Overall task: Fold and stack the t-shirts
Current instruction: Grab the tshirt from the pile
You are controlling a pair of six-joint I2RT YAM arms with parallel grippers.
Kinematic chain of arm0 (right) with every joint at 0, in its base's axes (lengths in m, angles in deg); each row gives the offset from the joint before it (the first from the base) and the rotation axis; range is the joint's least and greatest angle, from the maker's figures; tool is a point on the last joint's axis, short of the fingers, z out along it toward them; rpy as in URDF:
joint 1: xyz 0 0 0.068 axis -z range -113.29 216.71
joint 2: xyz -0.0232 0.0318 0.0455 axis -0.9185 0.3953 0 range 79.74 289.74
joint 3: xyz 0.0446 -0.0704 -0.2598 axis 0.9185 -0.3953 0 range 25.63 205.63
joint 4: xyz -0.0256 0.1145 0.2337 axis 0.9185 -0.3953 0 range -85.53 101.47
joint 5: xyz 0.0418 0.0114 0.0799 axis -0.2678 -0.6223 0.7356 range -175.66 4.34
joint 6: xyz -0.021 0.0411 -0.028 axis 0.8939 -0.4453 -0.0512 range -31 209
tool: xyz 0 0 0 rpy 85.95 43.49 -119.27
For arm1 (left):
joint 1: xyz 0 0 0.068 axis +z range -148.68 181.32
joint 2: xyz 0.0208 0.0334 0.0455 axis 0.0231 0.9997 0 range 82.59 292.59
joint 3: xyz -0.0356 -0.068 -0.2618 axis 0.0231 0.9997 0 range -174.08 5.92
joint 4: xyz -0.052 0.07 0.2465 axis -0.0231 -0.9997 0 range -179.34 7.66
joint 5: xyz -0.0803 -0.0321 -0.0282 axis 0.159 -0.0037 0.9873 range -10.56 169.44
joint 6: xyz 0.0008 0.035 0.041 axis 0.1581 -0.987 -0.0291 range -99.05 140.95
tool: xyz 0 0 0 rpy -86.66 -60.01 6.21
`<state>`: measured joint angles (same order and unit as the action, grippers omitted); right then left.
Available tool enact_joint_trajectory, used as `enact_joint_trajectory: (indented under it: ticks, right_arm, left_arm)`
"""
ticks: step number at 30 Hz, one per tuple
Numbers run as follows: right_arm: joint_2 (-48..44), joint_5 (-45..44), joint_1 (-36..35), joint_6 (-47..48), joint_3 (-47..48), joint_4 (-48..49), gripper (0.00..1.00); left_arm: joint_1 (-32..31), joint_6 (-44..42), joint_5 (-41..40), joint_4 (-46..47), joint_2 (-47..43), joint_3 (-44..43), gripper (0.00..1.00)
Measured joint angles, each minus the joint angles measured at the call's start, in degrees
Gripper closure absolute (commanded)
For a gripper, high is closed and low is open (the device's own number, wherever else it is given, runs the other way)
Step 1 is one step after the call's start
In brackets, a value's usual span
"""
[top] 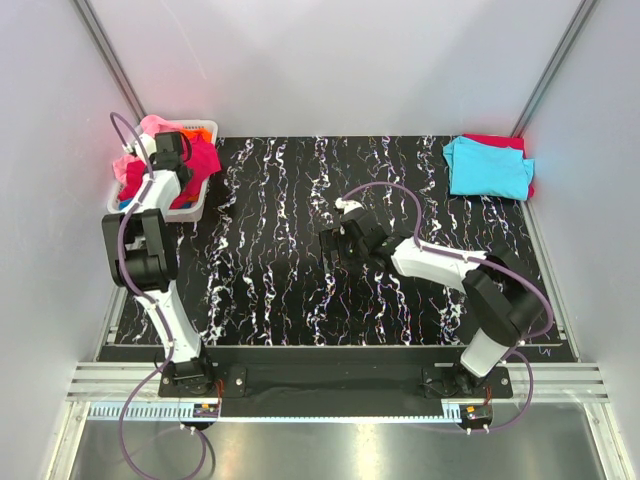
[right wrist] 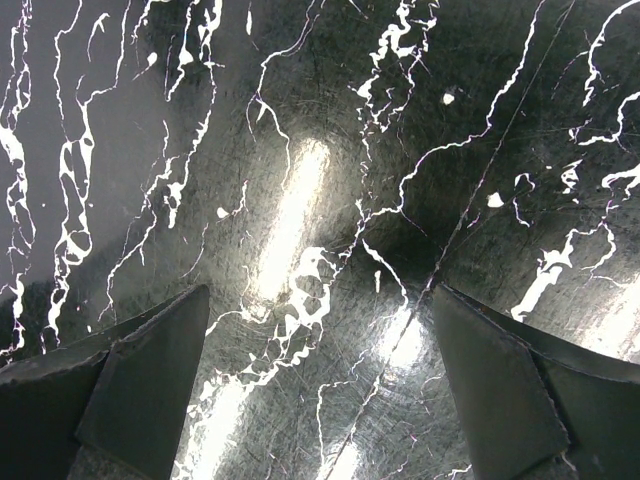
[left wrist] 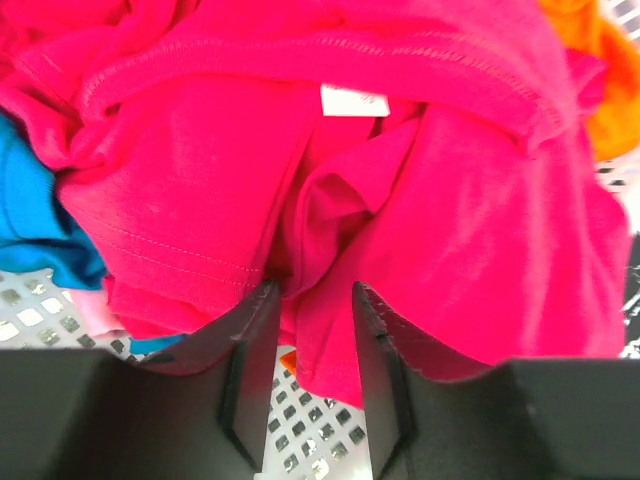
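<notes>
- Done, as far as I can judge: two folded shirts lie stacked at 2 o'clock on the tabletop point(top: 270, 260), the cyan t-shirt point(top: 488, 165) on the crimson-red t-shirt point(top: 495, 141).
- Left to do: the pink t-shirt point(left wrist: 420, 230), orange t-shirt point(left wrist: 600, 60) and blue t-shirt point(left wrist: 30, 220) lie crumpled in the white basket point(top: 188, 211) at 10 o'clock.
- The left tool point(left wrist: 312, 290) is narrow, with a pink fold at its tips; I cannot tell whether it pinches it.
- The right tool point(right wrist: 320, 290) is wide and holds nothing, over bare tabletop.
- The pink cloth looks soft and bunched, label showing.

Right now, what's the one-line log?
left gripper: open at pink t-shirt in basket | right gripper: open above table | cyan t-shirt on red t-shirt
</notes>
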<state>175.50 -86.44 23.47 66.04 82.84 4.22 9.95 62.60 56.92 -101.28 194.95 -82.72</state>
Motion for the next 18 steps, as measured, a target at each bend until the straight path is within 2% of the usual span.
enact_joint_trajectory:
  ticks: [1,2,3,4,12,18]
  right_arm:
    - [0.1,0.0,0.0,0.0,0.1,-0.1,0.00]
    - [0.2,0.0,0.0,0.0,0.2,-0.1,0.00]
    - [0.3,0.0,0.0,0.0,0.4,-0.1,0.00]
    - [0.4,0.0,0.0,0.0,0.6,-0.1,0.00]
    - [1.4,0.0,0.0,-0.2,1.4,-0.4,0.01]
    - [1.4,-0.3,0.0,-1.1,1.6,-1.2,0.02]
  left_arm:
    - [0.0,-0.1,0.0,0.0,0.4,0.0,0.78]
    - [0.0,-0.2,0.0,0.0,0.8,0.0,0.92]
    - [0.0,-0.1,0.0,0.0,1.0,0.0,0.99]
    - [0.0,-0.2,0.0,0.0,1.2,0.0,1.00]
    - [0.0,-0.9,0.5,0.7,0.9,0.4,1.00]
    - [-0.6,-1.4,2.7,2.0,-6.3,6.0,1.00]
